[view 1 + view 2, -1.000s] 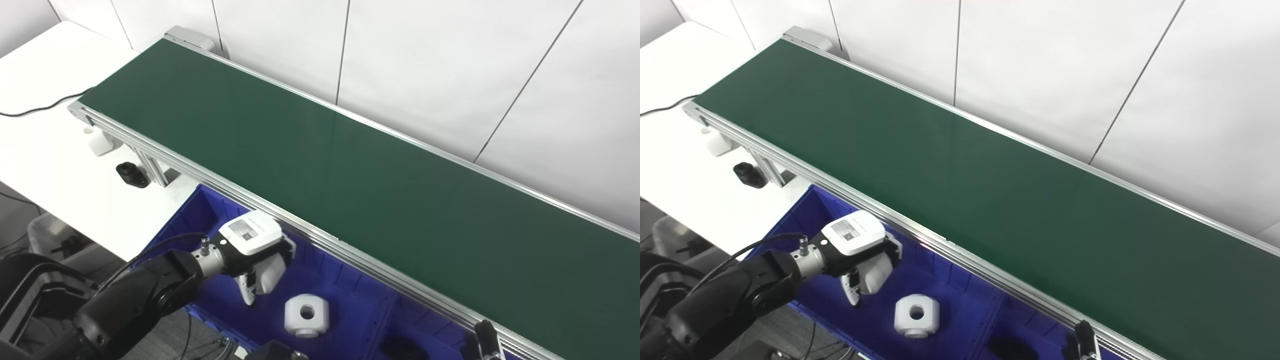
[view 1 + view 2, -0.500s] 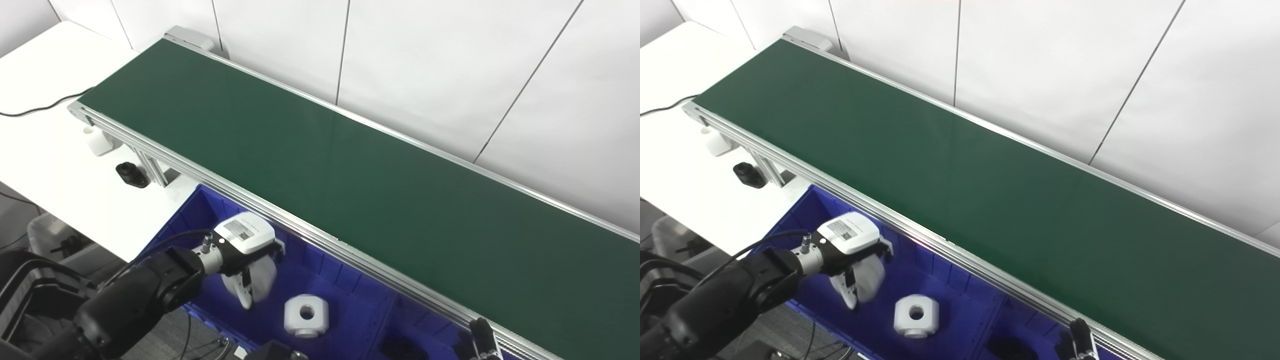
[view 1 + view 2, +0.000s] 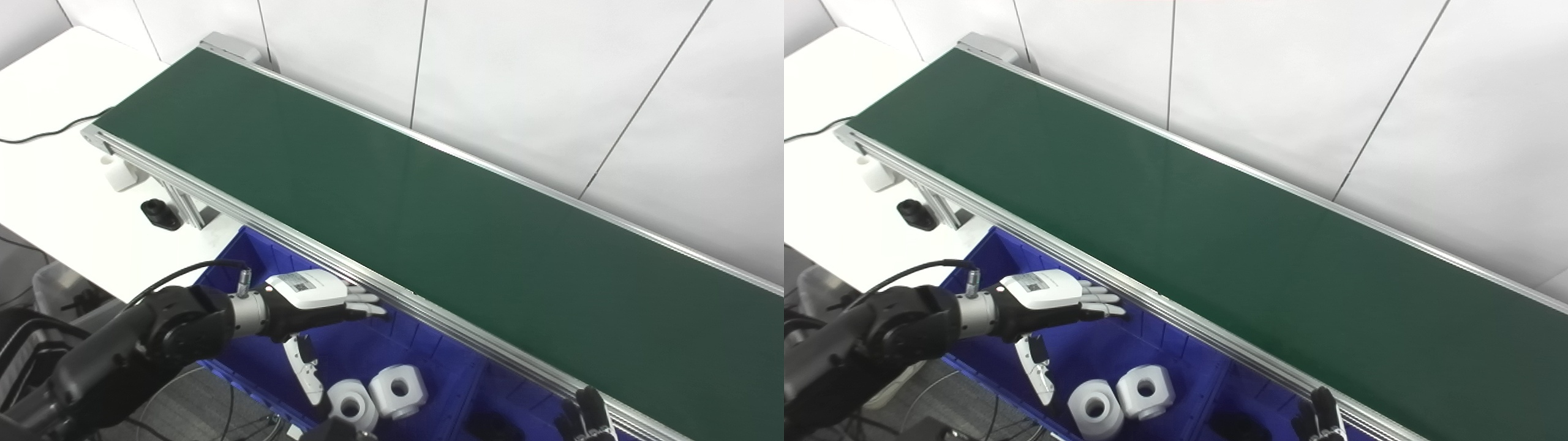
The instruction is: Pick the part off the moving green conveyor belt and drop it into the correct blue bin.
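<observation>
The green conveyor belt (image 3: pixel 392 202) runs diagonally and carries no part. Below its near rail stands the blue bin (image 3: pixel 257 252). Two white parts lie side by side on the bin floor: a round one with a hole (image 3: pixel 350 411) and a blocky one with a hole (image 3: pixel 398 391). My left hand (image 3: pixel 312 299) hovers over the bin, open, with its fingers stretched flat toward the rail and its thumb hanging down. It holds nothing. Of my right hand (image 3: pixel 589 418), only dark fingertips show at the bottom edge by the rail.
A dark object (image 3: pixel 1234 425) lies in the neighbouring bin compartment to the right. On the white table (image 3: pixel 55 184) at the left are a black cable (image 3: pixel 43 133), a small black piece (image 3: pixel 160 214) and the conveyor's legs. A white wall runs behind the belt.
My left hand, shut on a white part over the bin, has opened and flattened. That part now lies in the bin beside the other, which shifted slightly right.
</observation>
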`<state>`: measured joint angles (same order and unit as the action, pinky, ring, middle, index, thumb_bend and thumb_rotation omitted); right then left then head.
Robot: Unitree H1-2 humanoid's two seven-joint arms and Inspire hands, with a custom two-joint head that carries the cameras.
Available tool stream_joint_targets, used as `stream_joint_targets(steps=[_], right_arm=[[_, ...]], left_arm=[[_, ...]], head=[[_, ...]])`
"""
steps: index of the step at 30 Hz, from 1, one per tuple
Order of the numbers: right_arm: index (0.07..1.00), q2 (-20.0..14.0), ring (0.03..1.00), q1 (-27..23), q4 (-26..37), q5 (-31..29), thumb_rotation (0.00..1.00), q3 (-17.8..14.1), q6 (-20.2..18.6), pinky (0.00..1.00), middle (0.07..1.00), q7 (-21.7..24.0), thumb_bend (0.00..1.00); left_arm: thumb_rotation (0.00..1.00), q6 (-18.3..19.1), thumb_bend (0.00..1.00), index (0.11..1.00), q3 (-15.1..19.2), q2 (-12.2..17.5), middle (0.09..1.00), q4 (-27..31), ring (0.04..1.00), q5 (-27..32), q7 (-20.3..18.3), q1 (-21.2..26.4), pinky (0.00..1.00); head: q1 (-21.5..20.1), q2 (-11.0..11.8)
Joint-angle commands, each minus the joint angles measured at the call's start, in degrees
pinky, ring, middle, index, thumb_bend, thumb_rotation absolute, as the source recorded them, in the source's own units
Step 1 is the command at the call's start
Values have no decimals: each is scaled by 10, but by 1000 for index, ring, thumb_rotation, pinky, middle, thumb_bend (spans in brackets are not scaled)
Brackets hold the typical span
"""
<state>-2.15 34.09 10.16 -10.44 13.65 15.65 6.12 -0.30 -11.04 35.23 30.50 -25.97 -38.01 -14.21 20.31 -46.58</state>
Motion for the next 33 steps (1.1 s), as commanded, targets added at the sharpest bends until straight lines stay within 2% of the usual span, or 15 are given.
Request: stream_joint_targets(steps=[1, 2, 4, 6, 7, 9, 12, 13, 14, 15, 16, 17, 20, 25, 33], right_arm=[[922, 5, 929, 6, 24, 6, 1000, 0, 0, 914, 942, 4, 977], [921, 5, 926, 7, 25, 9, 1000, 0, 0, 910, 939, 3, 977], [922, 6, 925, 8, 28, 17, 1000, 2, -2, 908, 938, 1, 976], [920, 9, 923, 9, 29, 24, 1000, 5, -3, 907, 936, -2, 976], [919, 12, 920, 10, 29, 28, 1000, 7, -3, 904, 934, -4, 977], [917, 21, 912, 10, 29, 44, 1000, 12, -3, 892, 927, -10, 978], [916, 41, 913, 9, 24, 74, 1000, 24, -7, 892, 923, -22, 985], [916, 47, 913, 9, 22, 85, 1000, 28, -8, 891, 922, -25, 992], [915, 54, 913, 8, 19, 96, 1000, 32, -9, 890, 921, -29, 997], [915, 60, 913, 7, 16, 104, 1000, 36, -9, 891, 921, -32, 1000], [915, 69, 914, 6, 10, 114, 1000, 41, -8, 893, 922, -36, 1000], [913, 76, 915, 5, 5, 122, 1000, 44, -5, 895, 921, -40, 1000], [913, 99, 915, 0, -15, 150, 1000, 55, 1, 895, 921, -56, 997], [921, 129, 928, -15, -40, 180, 1000, 72, 4, 911, 932, -83, 969], [940, 141, 950, -35, -58, 224, 1000, 83, -6, 936, 958, -112, 930]], left_arm=[[594, 66, 981, 799, 40, -12, 784, 78, 751, 164, 12, -4, 681], [581, 88, 975, 773, 52, -24, 755, 97, 719, 222, 20, -5, 645], [608, 77, 985, 754, 62, -82, 740, 115, 705, 311, 65, -19, 635], [615, 59, 990, 780, 63, -152, 775, 117, 744, 351, 111, -42, 679], [605, 56, 994, 827, 64, -172, 812, 115, 794, 361, 123, -49, 727], [626, -14, 973, 938, 57, -240, 904, 64, 897, 356, 152, -69, 859], [713, -90, 997, 992, 48, -324, 982, -23, 978, 304, 201, -97, 953], [736, -104, 994, 996, 45, -338, 991, -49, 989, 294, 208, -101, 976], [751, -124, 990, 998, 46, -344, 996, -80, 995, 286, 212, -102, 988], [783, -146, 997, 1000, 46, -343, 999, -113, 998, 275, 215, -100, 996], [800, -166, 1000, 1000, 48, -334, 1000, -148, 999, 269, 212, -95, 998], [794, -187, 990, 1000, 47, -324, 1000, -180, 1000, 260, 210, -89, 999], [790, -233, 929, 1000, 40, -265, 1000, -245, 1000, 215, 192, -64, 1000], [729, -250, 946, 1000, 30, -214, 1000, -282, 1000, 221, 183, -42, 1000], [788, -248, 898, 1000, 20, -189, 1000, -285, 1000, 215, 189, -28, 1000]], head=[[-8, -3], [-8, -3], [-25, -9], [-62, -16], [-79, -19], [-115, -24], [-205, -29], [-205, -29], [-250, -29], [-257, -29], [-299, -28], [-299, -28], [-380, -25], [-455, -29], [-515, -42]])
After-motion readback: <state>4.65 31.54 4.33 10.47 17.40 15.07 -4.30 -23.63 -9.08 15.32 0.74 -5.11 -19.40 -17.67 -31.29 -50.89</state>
